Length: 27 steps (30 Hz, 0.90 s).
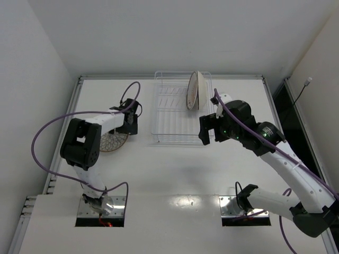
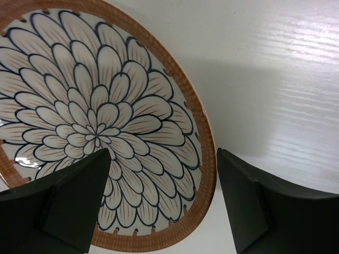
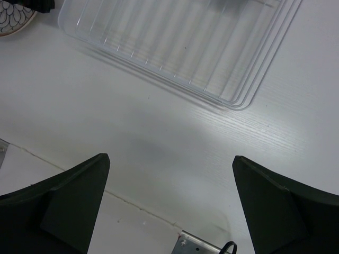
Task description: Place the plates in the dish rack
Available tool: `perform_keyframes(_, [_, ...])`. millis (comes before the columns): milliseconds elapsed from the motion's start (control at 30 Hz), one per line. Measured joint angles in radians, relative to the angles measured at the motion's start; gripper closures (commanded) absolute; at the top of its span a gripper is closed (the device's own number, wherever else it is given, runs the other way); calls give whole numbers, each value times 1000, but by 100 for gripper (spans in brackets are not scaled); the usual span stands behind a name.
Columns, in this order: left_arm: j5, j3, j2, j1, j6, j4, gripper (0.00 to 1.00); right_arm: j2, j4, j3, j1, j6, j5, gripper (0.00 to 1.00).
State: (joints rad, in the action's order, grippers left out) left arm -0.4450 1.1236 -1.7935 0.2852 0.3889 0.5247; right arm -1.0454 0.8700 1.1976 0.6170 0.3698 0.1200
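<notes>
An orange-brown rimmed plate [image 1: 112,142] with a white scale pattern lies flat on the table left of the dish rack [image 1: 170,119]; it fills the left wrist view [image 2: 95,121]. My left gripper [image 1: 128,123] hovers open over its right edge, one finger [image 2: 69,201] above the plate, the other [image 2: 265,206] above bare table. A second plate [image 1: 192,90] stands upright on edge in the rack's far right slots. My right gripper [image 1: 207,129] is open and empty beside the rack's near right corner [image 3: 233,95]. The plate's edge shows in the right wrist view [image 3: 13,21]. A third plate stands upright beside the second.
White walls close in the table on the left, back and right. Metal mounting plates [image 1: 100,210] hold the arm bases at the near edge. Purple cables [image 1: 47,127] loop off both arms. A seam [image 3: 69,172] crosses the table near the front.
</notes>
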Motion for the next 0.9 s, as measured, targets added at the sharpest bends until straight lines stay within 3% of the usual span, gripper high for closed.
perform_keyframes(67, [6,0,-16,0,-5,2,28,-7,0,1,0,5,0,0])
perform_keyframes(167, [18,1,-32,0,-11,1,44,-24,0,4,0,9,-2,0])
perform_keyframes(200, [21,2,-35,0,-13,1,61,-28,-1,4,0,10,-3,0])
perform_keyframes(267, [35,6,-40,1,-10,-3,81,-35,0,4,0,12,-6,0])
perform_keyframes(300, [34,7,-43,1,-18,-4,100,-37,0,4,0,14,-8,0])
perform_keyframes(467, [-75,40,-45,-8,-66,39,100,-35,0,16,0,23,-13,0])
perform_keyframes(767, [-80,57,-21,-12,-42,84,100,19,7,14,0,31,-10,0])
perform_keyframes(900, [-32,182,50,-17,13,198,100,45,7,13,-6,31,0,0])
